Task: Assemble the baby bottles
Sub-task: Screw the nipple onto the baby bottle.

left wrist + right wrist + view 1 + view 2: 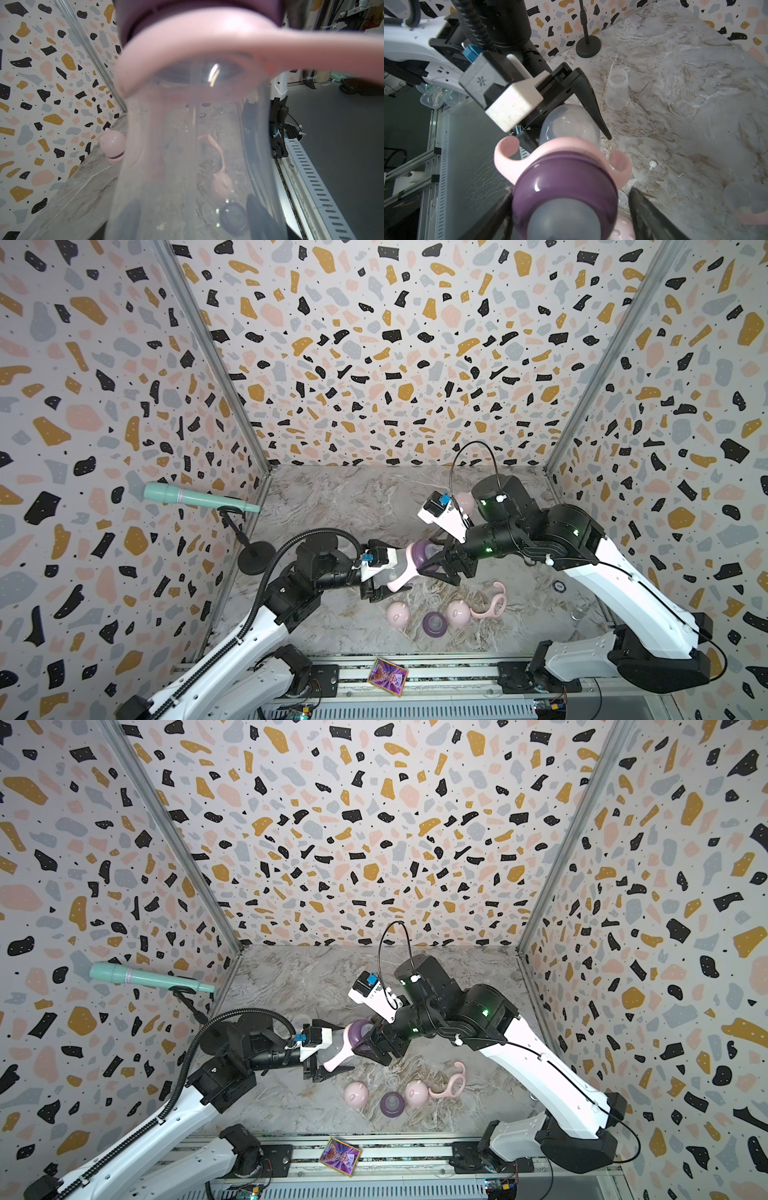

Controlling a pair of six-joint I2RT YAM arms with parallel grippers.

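Purple teat ring (564, 182) on a bottle (569, 122) held aloft
Left end effector (388, 572) clamps the bottle; right end effector (430, 558) has jaws apart around the teat ring

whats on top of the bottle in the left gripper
A pink collar and a purple teat ring with clear teat. The neck of the bottle beneath them is covered.
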